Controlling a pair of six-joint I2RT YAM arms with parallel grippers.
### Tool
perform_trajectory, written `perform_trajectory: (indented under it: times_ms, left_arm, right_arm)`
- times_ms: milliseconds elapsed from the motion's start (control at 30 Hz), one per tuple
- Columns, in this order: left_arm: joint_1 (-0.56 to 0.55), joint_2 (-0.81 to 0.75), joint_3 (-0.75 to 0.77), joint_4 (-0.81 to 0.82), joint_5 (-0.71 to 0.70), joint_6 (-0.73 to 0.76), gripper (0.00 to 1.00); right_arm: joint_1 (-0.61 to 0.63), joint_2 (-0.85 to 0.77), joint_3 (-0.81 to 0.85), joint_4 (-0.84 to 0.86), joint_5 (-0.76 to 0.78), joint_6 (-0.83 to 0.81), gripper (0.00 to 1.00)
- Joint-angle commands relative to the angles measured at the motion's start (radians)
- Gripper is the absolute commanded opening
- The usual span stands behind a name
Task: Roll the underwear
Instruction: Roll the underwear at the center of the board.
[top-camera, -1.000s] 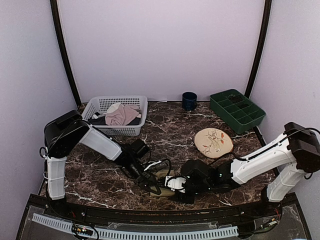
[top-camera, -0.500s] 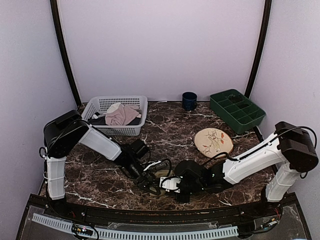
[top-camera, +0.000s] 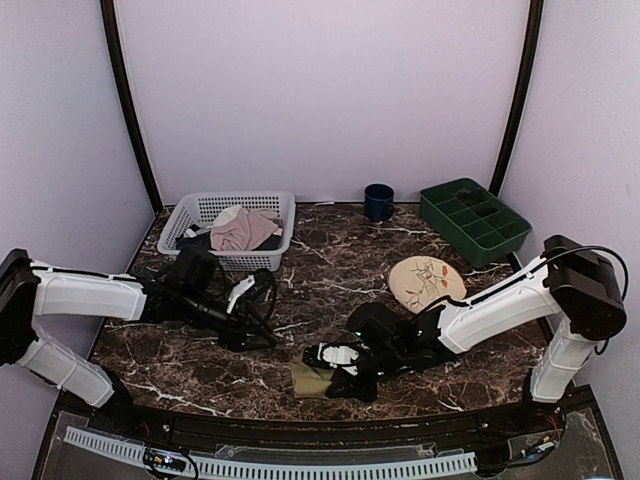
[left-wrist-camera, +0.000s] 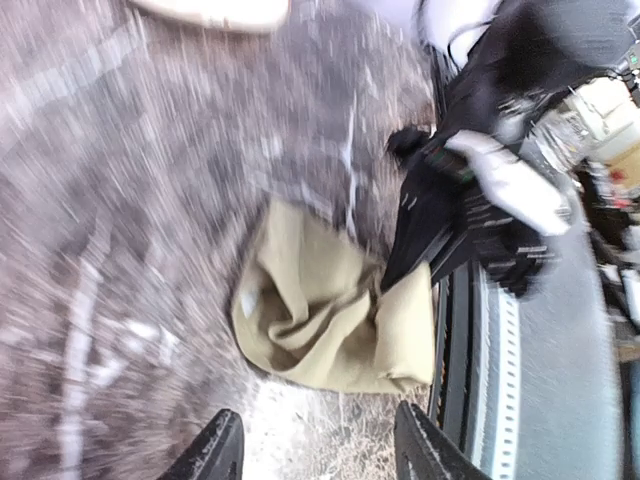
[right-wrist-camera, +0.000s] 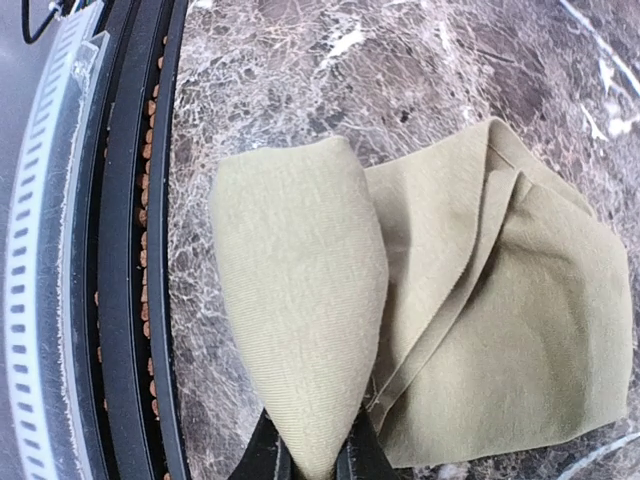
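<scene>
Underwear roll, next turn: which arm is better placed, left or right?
Right, probably. The right pincer is shut on a lifted fold of the underwear, ready to turn it over. The left pincer is open, off to the left, touching no cloth.

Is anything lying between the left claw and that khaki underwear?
Nothing visible does. Only bare table separates the open left gripper from the underwear, whose fold the right gripper pinches near the front edge.
</scene>
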Motion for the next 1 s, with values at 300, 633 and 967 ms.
perform_trajectory:
  times_ms: [300, 633, 967]
  left_arm:
    - [-0.097, -0.196, -0.157, 0.098, -0.273, -0.073, 0.49]
    - [-0.346, -0.152, -0.101, 0.176, -0.528, 0.099, 0.53]
    - [-0.502, -0.155, -0.090, 0.131, -0.699, 0.264, 0.53]
  right_arm:
    - [-0.043, -0.057, -0.049, -0.016, 0.031, -0.033, 0.00]
    - [-0.069, 0.086, 0.088, -0.170, -0.246, 0.051, 0.00]
    - [-0.156, 0.164, 0.149, -0.253, -0.489, 0.209, 0.00]
